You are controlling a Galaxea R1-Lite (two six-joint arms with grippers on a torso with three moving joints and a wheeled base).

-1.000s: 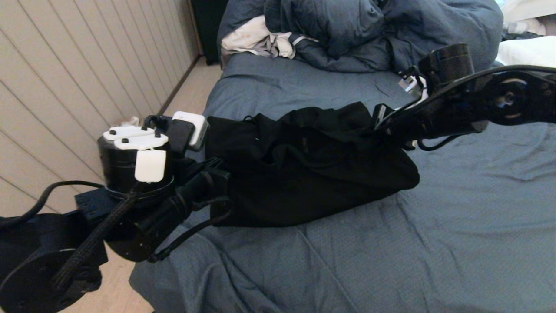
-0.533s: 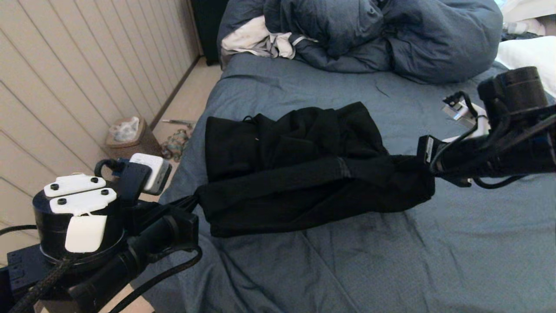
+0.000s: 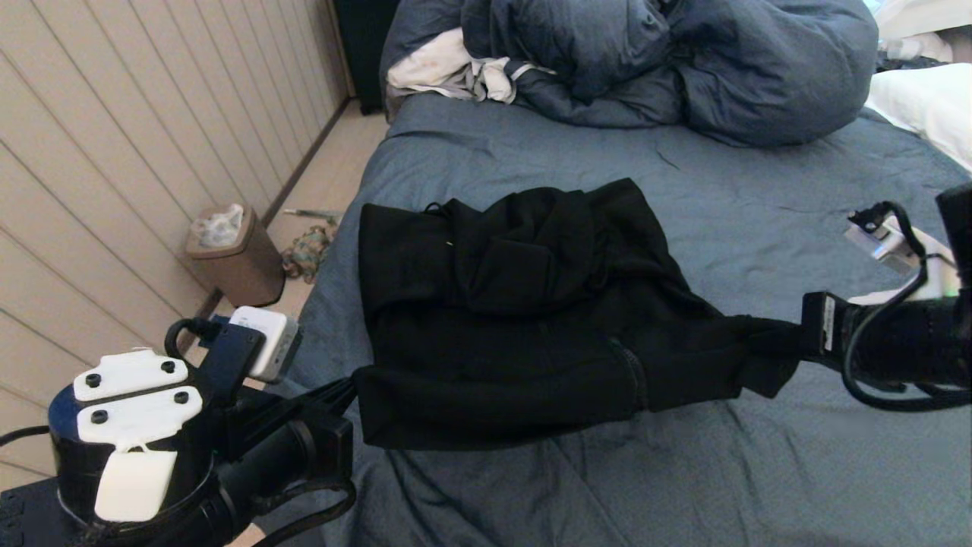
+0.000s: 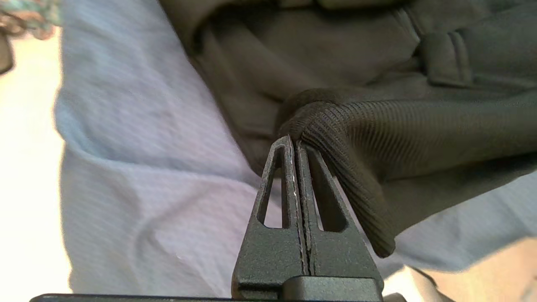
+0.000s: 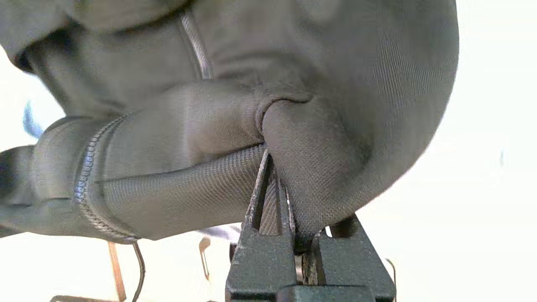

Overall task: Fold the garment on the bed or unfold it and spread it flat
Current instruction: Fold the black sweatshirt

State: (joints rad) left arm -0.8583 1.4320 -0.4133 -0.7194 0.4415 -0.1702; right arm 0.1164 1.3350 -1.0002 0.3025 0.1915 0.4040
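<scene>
- one black garment (image 3: 524, 319)
- one bed (image 3: 683, 471) with a blue-grey sheet
- one dark blue duvet (image 3: 668, 61)
- one white-grey cloth (image 3: 448, 68)
- one brown bin (image 3: 231, 254) on the floor
- two claws: left claw (image 3: 345, 391), right claw (image 3: 797, 342)

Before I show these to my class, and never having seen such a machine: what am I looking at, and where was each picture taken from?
A two-armed robot stands at a bed. The wide picture comes from a camera on its head; the two close-ups come from cameras on its wrists. A black hooded garment lies on the blue-grey sheet, with a dark blue duvet bunched at the far end. The left gripper has its jaws shut on the garment's ribbed hem; the right gripper pinches the opposite end. The cloth spans between them.
</scene>
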